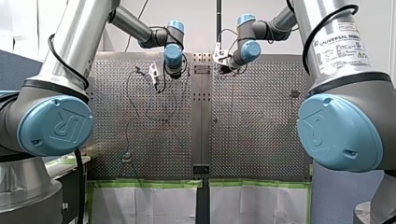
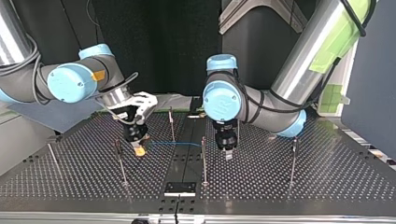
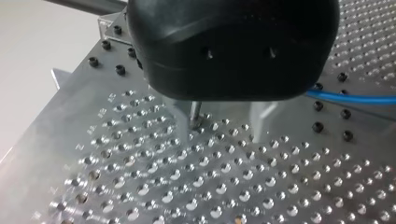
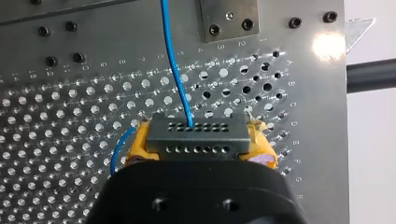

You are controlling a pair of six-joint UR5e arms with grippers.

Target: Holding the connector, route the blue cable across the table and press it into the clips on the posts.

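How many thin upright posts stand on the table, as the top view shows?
6 posts: far left, left of centre, centre back, centre front, right of centre at the back, far right. Others may be hidden.

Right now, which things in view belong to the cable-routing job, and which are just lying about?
Part of the job:
- blue cable
- connector, clamped in my right gripper
- posts standing on the perforated table

Just lying about:
- small black plate at the table's edge, in the top view
- white sheets with green edging below the table, in the front view
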